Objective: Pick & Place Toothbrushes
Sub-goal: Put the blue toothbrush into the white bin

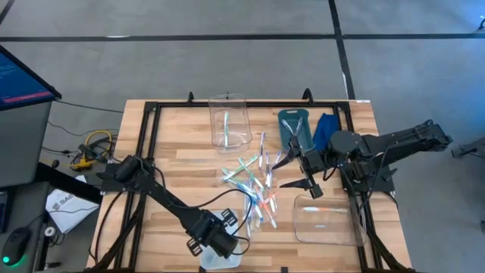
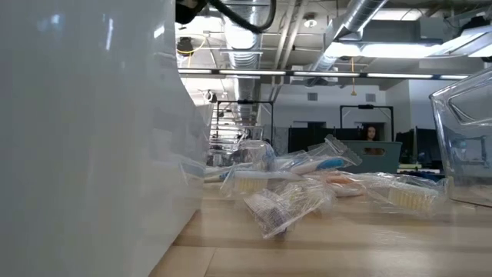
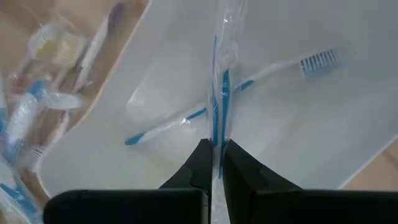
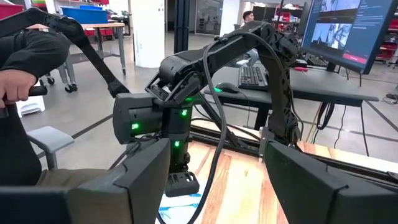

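Observation:
My left gripper [image 1: 221, 241] hangs over a white bin [image 1: 214, 260] at the table's near edge, shut on a blue toothbrush in a clear wrapper [image 3: 219, 93]. Another blue-and-white toothbrush [image 3: 249, 84] lies flat on the floor of the white bin [image 3: 323, 124]. A pile of wrapped toothbrushes [image 1: 254, 186] lies on the wood mid-table and also shows in the low view [image 2: 307, 188]. My right gripper [image 1: 297, 173] stands open above the table, right of the pile, pointing level toward the left arm [image 4: 168, 124], with nothing between its fingers. My left gripper pinches the wrapped toothbrush's handle between its two fingers [image 3: 198, 167]. The fingers come from above, pointing down, across the brush. The brush is held roughly level between them; whether either end of it touches the bin floor I cannot tell.
A clear container [image 1: 229, 120] with one toothbrush stands at the far middle, and another clear container [image 1: 326, 221] at the near right. A teal tray [image 1: 294, 129] and a folded blue cloth [image 1: 327, 127] lie at the far right. A person's arm [image 4: 25, 56] shows beyond the table.

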